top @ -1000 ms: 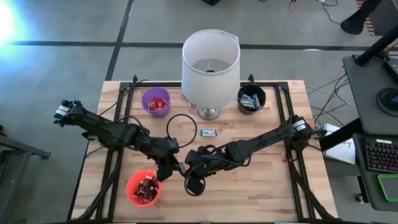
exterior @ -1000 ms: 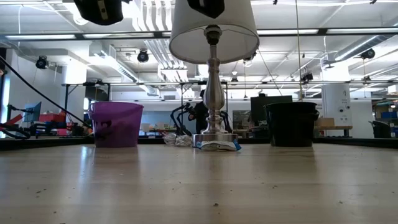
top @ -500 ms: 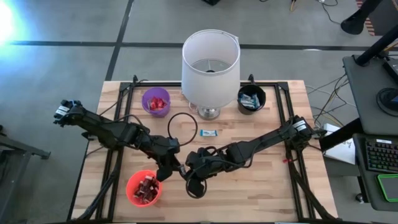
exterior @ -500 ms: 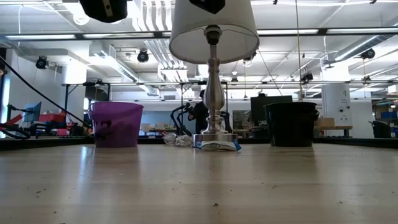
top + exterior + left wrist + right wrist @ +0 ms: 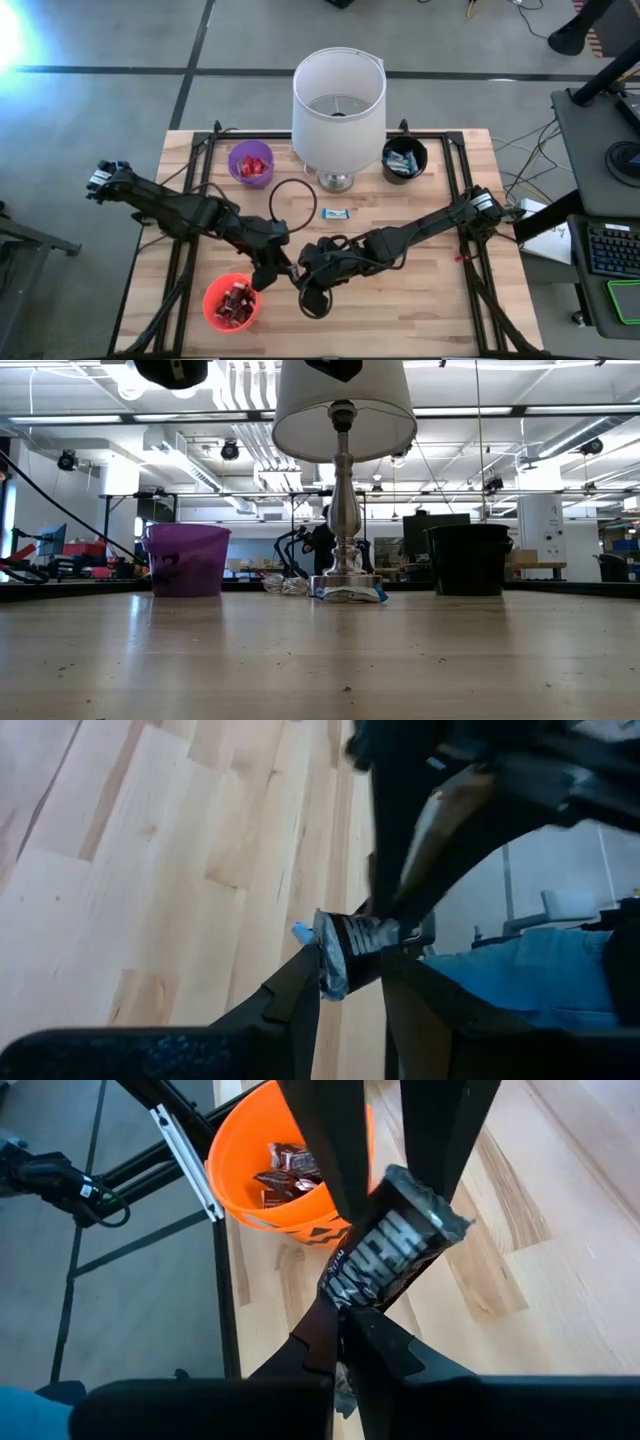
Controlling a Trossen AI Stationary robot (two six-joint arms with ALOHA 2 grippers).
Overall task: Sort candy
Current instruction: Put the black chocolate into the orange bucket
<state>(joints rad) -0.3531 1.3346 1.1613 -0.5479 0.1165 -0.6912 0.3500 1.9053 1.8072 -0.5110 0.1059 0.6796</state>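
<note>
A dark brown candy bar with white lettering (image 5: 392, 1252) hangs over the table's near middle, and both grippers are shut on it. My left gripper (image 5: 287, 272) comes from the table's left and my right gripper (image 5: 302, 276) from the right, meeting beside the orange cup (image 5: 231, 303). The left wrist view shows the same bar (image 5: 352, 948) between the left fingers. A light blue candy (image 5: 335, 213) lies flat on the wood near the lamp's foot (image 5: 337, 181). My left gripper pinches one end of the bar (image 5: 425, 1195) between its two fingers (image 5: 335, 1160), which lie across the bar and slant down from the table's left. The bar is clear of the table. My right gripper pinches the bar's other end (image 5: 345, 1305), at the crimped wrapper edge, between its fingertips (image 5: 320, 1335). Its fingers slant down from the table's right. The bar sticks out tilted beyond them, above the wood.
The orange cup (image 5: 285, 1175) holds several dark candies. A purple cup (image 5: 250, 163) with red candies stands at the far left and a black cup (image 5: 404, 158) with blue ones at the far right. A white-shaded lamp (image 5: 338, 95) stands between them. A black cable loop (image 5: 291, 205) hangs over mid-table.
</note>
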